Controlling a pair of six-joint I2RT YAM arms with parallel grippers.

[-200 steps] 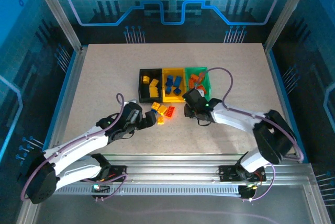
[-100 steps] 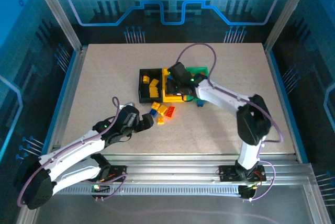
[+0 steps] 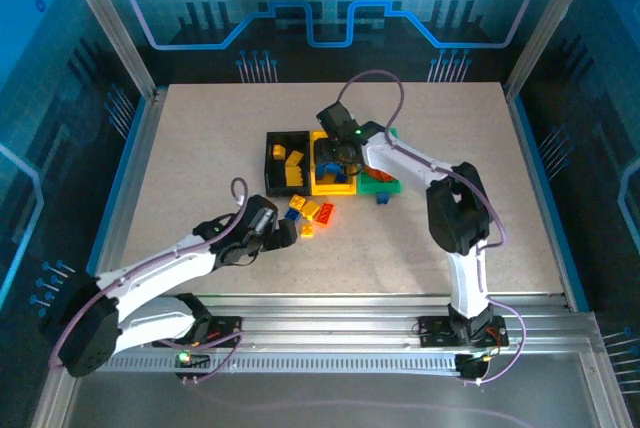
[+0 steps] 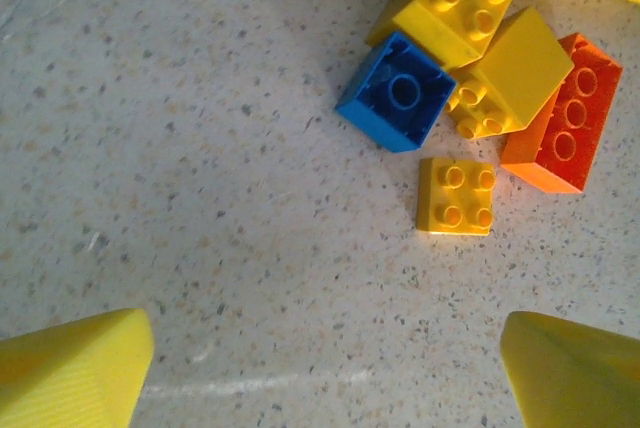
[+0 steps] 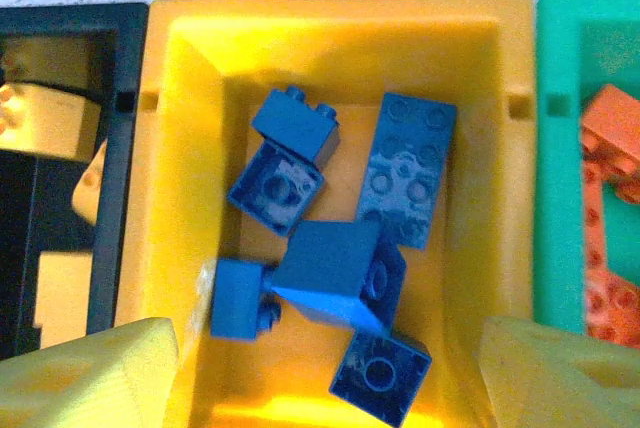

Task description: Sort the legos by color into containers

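Left jaws: spread wide, empty, near loose plastic bricks. Right jaws: likewise, above yellow rectangular plastic bin.

The right gripper is hovering over the yellow bin; left gripper is sitting just beside loose legos on the table.

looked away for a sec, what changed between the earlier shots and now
The right gripper swung from in front of the green bin to above the yellow bin and stands open over the blue bricks. The left gripper, open, the loose pile and the bins stayed put.
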